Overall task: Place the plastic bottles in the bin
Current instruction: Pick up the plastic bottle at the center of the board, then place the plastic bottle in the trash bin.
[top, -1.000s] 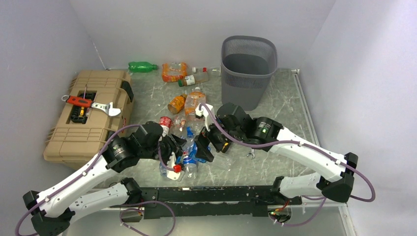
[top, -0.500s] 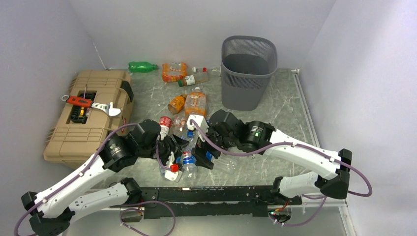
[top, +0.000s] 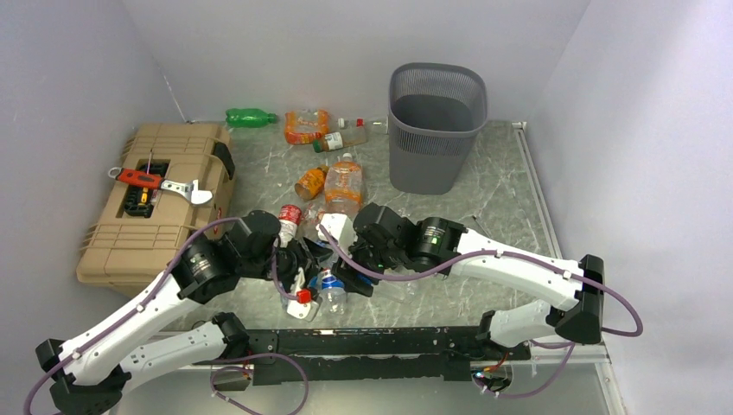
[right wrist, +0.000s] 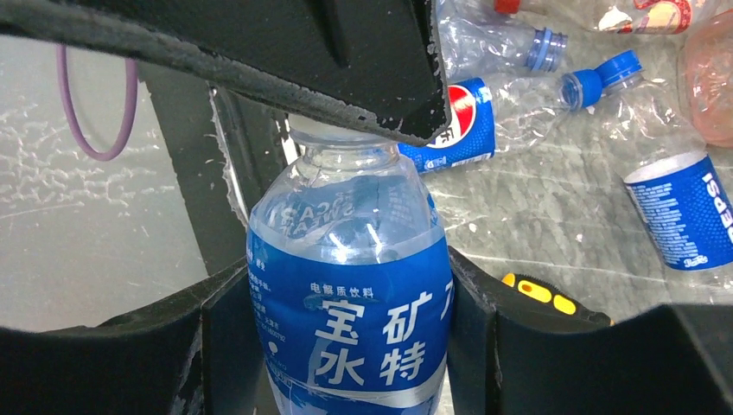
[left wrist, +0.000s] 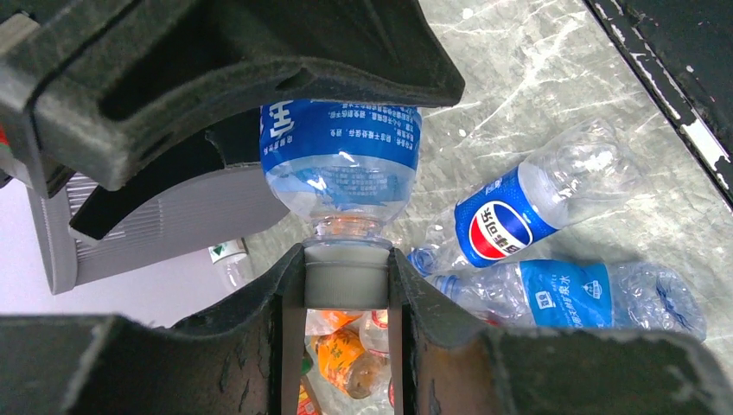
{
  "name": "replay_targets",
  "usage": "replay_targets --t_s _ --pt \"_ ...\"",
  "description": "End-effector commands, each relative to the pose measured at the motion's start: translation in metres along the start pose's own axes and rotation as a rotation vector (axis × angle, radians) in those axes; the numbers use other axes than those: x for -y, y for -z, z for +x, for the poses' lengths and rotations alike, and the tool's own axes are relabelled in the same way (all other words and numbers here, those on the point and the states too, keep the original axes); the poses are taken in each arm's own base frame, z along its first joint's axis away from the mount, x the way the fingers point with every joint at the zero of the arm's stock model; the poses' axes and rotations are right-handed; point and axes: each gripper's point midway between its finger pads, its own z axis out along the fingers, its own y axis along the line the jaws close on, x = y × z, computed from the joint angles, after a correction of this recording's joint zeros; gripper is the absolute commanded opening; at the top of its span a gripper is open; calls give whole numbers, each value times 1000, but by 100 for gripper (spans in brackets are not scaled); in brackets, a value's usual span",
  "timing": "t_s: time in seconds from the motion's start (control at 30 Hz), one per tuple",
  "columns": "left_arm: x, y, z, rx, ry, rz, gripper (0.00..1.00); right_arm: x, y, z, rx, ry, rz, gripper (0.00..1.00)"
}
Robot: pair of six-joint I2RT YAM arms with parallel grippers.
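Note:
A clear bottle with a blue label [right wrist: 350, 303] hangs between the two grippers, low over the table's near middle. My left gripper [left wrist: 347, 264] is shut on its grey cap [left wrist: 347, 277]. My right gripper [right wrist: 346, 285] has both pads pressed against the labelled body. From above, the two grippers [top: 309, 259] [top: 348, 266] meet over a heap of bottles [top: 328, 290]. More bottles lie behind: a green one [top: 251, 117] and orange ones [top: 307, 127] [top: 344, 180]. The dark grey mesh bin [top: 435, 125] stands at the back right, empty as far as I see.
A tan toolbox [top: 156, 199] sits at the left with a red-handled wrench [top: 186, 188] on top. A black-and-yellow screwdriver handle [right wrist: 540, 292] lies beside the right finger. Pepsi bottles [left wrist: 510, 220] [right wrist: 683, 212] lie on the marble table. Walls close three sides.
My right gripper has moved down and closed its jaws onto the blue-label bottle's body. The left gripper has stayed shut on the cap, almost still.

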Motion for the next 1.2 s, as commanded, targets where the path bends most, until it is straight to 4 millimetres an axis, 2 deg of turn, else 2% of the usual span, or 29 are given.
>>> replay_targets --t_s 0.0,0.03,0.07,0.13,0.17,0.2,0.23,0.3,0.37,0.47,0.57,0.67,0.73,0.83,0.97,1.03,1.17 --pt "-12 7 -17 66 -13 -61 0 9 1 -2 6 3 50 57" --pt "-13 7 -17 68 -12 -64 0 9 3 -3 11 1 54 53" --pt "-14 7 -17 66 -10 -71 8 10 5 -5 19 -5 58 50" --pt "-17 8 -17 64 0 -93 32 10 11 -9 42 -13 69 45" --pt "-19 9 -17 63 6 -110 47 11 15 -12 58 -18 75 43" --pt "-21 11 -17 64 8 -129 91 12 21 -16 78 -23 86 42" --pt "-25 13 -18 65 14 -152 98 14 28 -20 99 -25 104 41" --pt "-34 22 -24 80 30 -212 100 21 47 -34 165 -58 164 39" --pt "-50 34 -30 96 56 -312 100 40 74 -53 266 -91 281 39" --pt "-66 56 -35 123 128 -473 100 66 136 -94 520 -148 459 39" --pt "-70 67 -33 148 172 -588 100 90 216 -133 877 -221 638 39" --pt "-71 75 -29 190 281 -698 100 108 287 -154 1172 -230 822 38" --pt "-69 80 -25 208 362 -744 100 120 320 -163 1281 -221 964 37" --pt "-70 95 -14 202 516 -851 99 149 344 -183 1340 -192 1120 37" --pt "-71 121 19 153 824 -1066 100 209 358 -197 1365 -244 1201 35" --pt "-66 120 28 115 937 -1072 100 235 360 -199 1382 -240 1243 35" --pt "-59 91 29 41 1006 -910 100 284 350 -200 1406 -220 1287 34"
